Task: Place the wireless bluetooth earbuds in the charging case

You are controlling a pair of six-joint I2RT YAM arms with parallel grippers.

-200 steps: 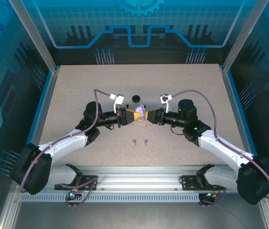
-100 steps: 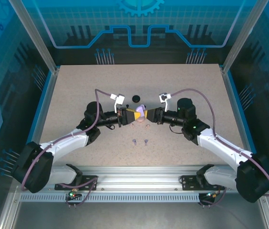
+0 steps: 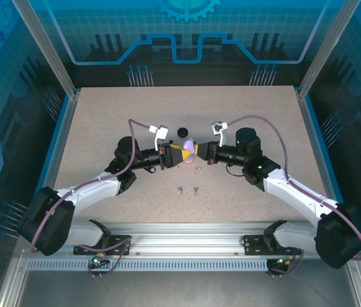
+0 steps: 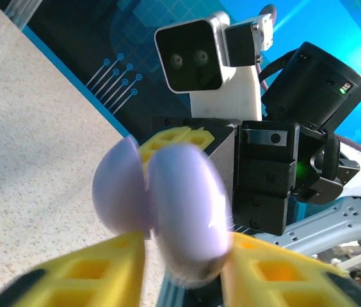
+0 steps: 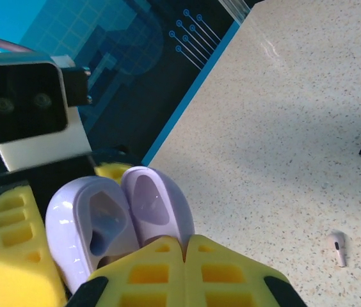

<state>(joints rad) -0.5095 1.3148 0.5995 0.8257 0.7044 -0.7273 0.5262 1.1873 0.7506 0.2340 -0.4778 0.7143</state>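
Where it gapes, glossy rounded lilac case (image 5: pixel 150 206), speckled tabletop (image 5: pixel 283 128), stemmed earbud (image 5: pixel 338 248)

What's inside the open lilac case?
Both halves of the lilac case show moulded hollows, no earbud seen; the right gripper's fingers cover the lower part.

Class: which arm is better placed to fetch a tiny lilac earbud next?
Probably left: the left gripper stands open around the open lilac round case, while the right gripper is shut at its edge.
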